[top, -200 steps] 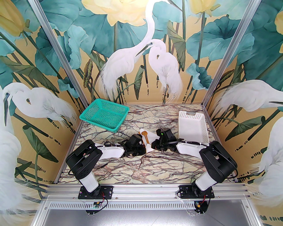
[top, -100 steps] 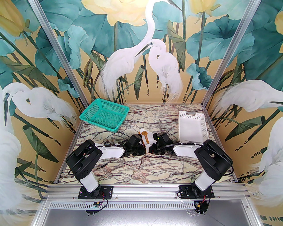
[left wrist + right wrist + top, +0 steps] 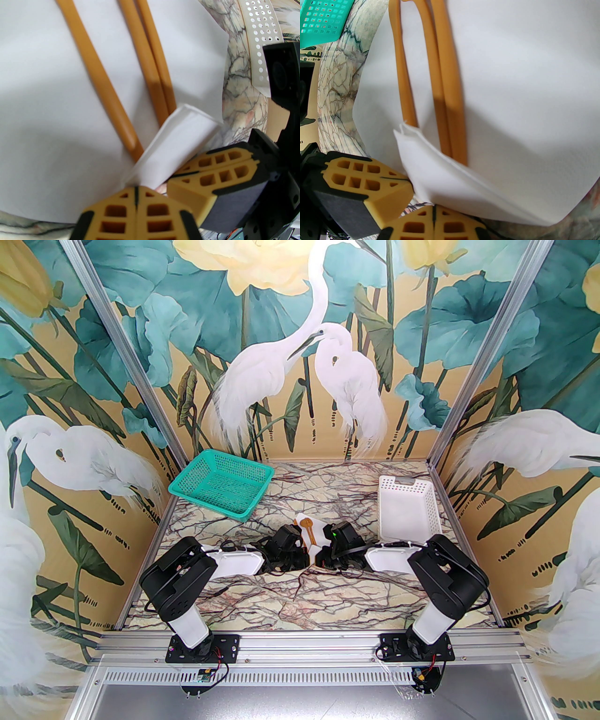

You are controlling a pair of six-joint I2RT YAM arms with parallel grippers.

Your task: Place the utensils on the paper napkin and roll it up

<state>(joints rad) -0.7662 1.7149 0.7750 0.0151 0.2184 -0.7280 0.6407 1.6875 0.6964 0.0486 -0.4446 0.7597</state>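
Note:
The white paper napkin (image 3: 320, 531) lies mid-table with three orange-brown utensils (image 3: 307, 527) side by side on it; one shows a rounded spoon bowl. Close up, their handles (image 3: 98, 70) run toward the napkin's near corner, which is folded up over the handle ends (image 3: 450, 131). My left gripper (image 3: 136, 188) is shut with that folded flap (image 3: 178, 140) at its tips. The right gripper (image 3: 433, 207) is shut too, its tip against the flap's (image 3: 464, 182) edge from below. Both grippers meet tip to tip at this corner.
A green mesh basket (image 3: 220, 483) stands at the back left. A white perforated basket (image 3: 408, 509) sits at the back right, just beyond the right arm. Marble tabletop (image 3: 300, 601) lies open between the arms' bases and the napkin.
The right arm has swung left, bringing its shut gripper in to the napkin's near corner beside the left gripper. The left arm has not moved.

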